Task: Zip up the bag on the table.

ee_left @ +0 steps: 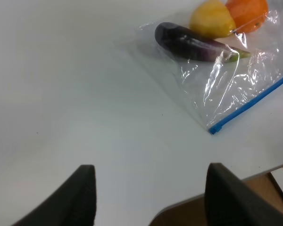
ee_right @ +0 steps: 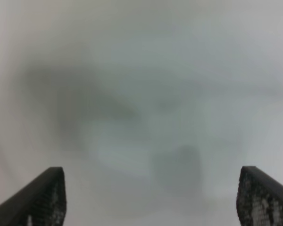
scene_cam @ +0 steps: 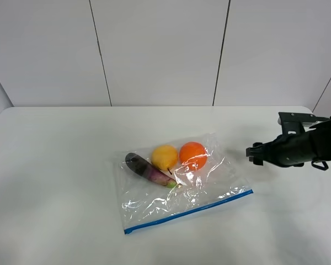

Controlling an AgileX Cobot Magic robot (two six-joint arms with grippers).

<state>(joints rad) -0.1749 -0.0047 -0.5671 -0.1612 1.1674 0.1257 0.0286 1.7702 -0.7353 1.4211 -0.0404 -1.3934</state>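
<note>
The clear bag [scene_cam: 154, 199] lies flat in the middle of the white table [scene_cam: 55, 165]. Its blue zip strip [scene_cam: 187, 212] runs along the near edge. Inside are an orange [scene_cam: 192, 154], a yellow fruit [scene_cam: 164, 157] and a purple eggplant [scene_cam: 149, 170]. My right gripper [scene_cam: 252, 153] hovers right of the bag, apart from it; the right wrist view shows it open [ee_right: 152, 169] over blurred table. My left gripper [ee_left: 151, 167] is open and empty, well short of the bag [ee_left: 217, 80] and its zip strip's end [ee_left: 212, 130]. The left arm is out of the exterior view.
The table's front edge [ee_left: 254, 176] shows in the left wrist view, close to the left gripper, with brown floor beyond it. A grey panelled wall [scene_cam: 160, 49] stands behind the table.
</note>
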